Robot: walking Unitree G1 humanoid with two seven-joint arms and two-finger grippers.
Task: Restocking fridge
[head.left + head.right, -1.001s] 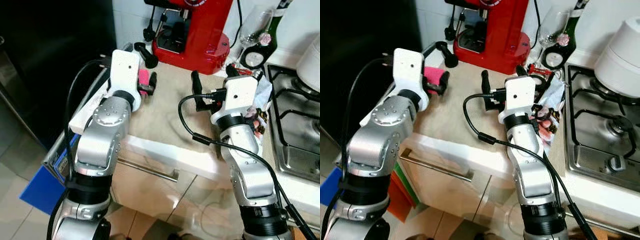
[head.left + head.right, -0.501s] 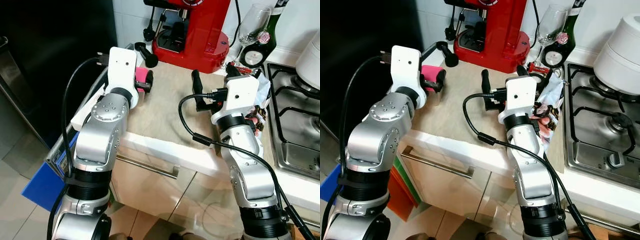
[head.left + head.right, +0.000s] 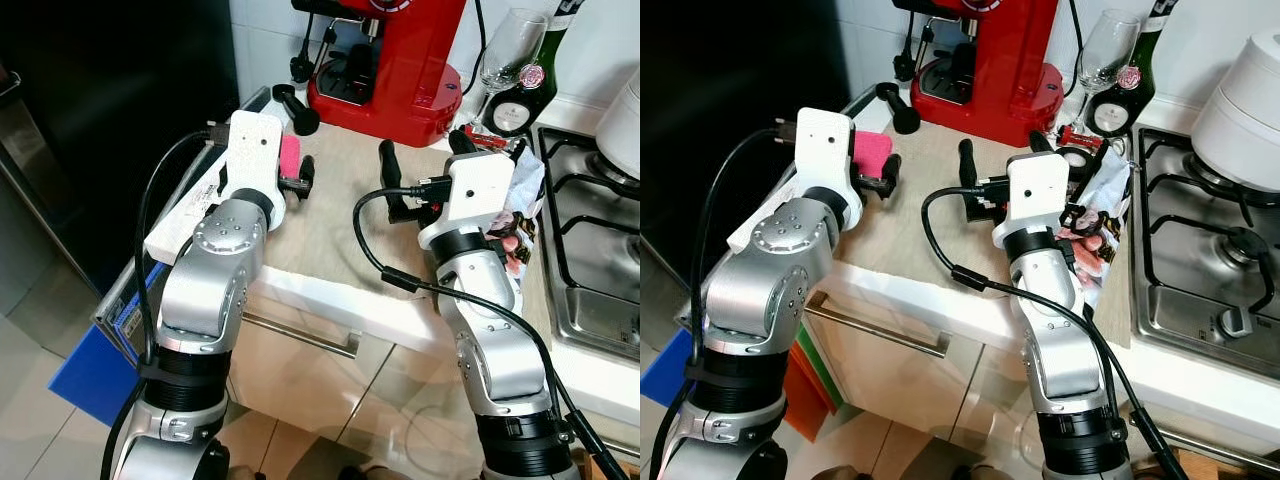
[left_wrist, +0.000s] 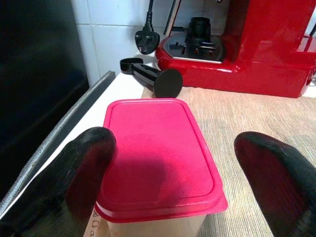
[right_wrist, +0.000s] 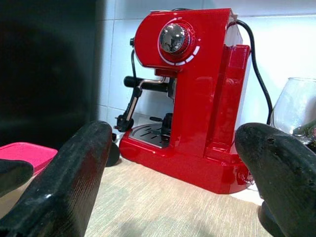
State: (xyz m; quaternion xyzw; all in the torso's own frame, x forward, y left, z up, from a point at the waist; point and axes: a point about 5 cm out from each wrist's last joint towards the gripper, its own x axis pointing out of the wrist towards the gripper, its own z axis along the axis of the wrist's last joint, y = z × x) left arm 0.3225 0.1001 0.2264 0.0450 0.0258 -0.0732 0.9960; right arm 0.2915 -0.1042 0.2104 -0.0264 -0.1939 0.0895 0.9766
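One pink-lidded container (image 4: 160, 158) between open left claw (image 4: 173, 168) fingers.

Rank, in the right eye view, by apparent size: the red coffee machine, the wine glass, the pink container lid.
1. Red coffee machine, clearly largest.
2. Wine glass.
3. Pink container lid, partly hidden by the left gripper, so its rank is unsure.

Overall light: bright, even indoor light on the table (image 3: 330, 225) and white tiles — no hard shadows.
Dark area: the black fridge front (image 3: 110, 110) shows almost no detail.
Glare: sheen on the red coffee machine (image 5: 197, 94), its chrome dial, and the silver arms.
Focus: head views sharp; the near black fingers (image 4: 86, 173) are soft in both wrist views.
Shadow: soft shade on the pink lid (image 4: 158, 148) beside the left pincer (image 4: 173, 192).
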